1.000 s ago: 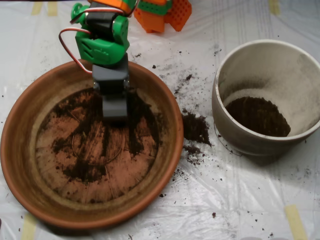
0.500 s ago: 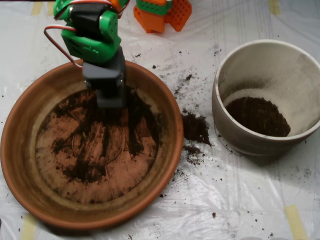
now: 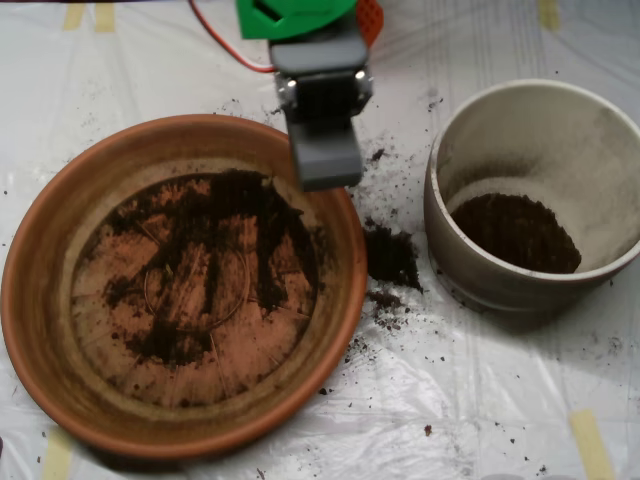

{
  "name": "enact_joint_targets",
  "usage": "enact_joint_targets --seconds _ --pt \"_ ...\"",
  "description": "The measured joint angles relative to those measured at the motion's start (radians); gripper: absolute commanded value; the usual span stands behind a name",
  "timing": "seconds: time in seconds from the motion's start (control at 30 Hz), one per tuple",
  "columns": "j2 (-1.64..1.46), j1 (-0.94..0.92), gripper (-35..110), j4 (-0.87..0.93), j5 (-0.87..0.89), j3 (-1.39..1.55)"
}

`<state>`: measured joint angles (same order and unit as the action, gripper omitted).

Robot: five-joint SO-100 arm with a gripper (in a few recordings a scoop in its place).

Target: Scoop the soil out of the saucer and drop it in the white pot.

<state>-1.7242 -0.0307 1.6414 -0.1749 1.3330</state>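
The terracotta saucer (image 3: pixel 35 290) fills the left half of the overhead view, with thin dark streaks of soil (image 3: pixel 240 215) smeared across its bottom. The white pot (image 3: pixel 455 240) stands at the right and holds a dark layer of soil (image 3: pixel 515 232) at its bottom. My grey scoop (image 3: pixel 324 160) hangs raised over the saucer's upper right rim, between saucer and pot, its jaws looking closed together. I cannot see what is inside the scoop.
A clump of spilled soil (image 3: pixel 390 255) lies on the white plastic sheet (image 3: pixel 470 380) between saucer and pot, with crumbs scattered around it. Tape strips (image 3: pixel 590 440) mark the sheet near its edges.
The scoop has lifted out of the saucer's back part and swung right, from over the soil streaks to above the saucer's right rim. The soil streaks look unchanged.
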Motion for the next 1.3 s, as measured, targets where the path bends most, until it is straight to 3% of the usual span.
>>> enact_joint_targets --seconds 0.33,0.4,0.47,0.5,0.73,1.0,1.3 --pt "0.158 0.318 0 0.15 -0.012 -0.477" --pt "0.209 0.356 9 0.15 -0.032 -0.5" --pt "0.249 0.377 32 0.15 -0.052 -0.502" --pt "0.264 0.385 37 0.15 -0.064 -0.502" --pt "0.285 0.408 43 0.15 -0.084 -0.486" --pt "0.195 0.328 45 0.129 -0.057 -0.414" --pt "-0.135 -0.055 42 0.009 -0.1 -0.032"
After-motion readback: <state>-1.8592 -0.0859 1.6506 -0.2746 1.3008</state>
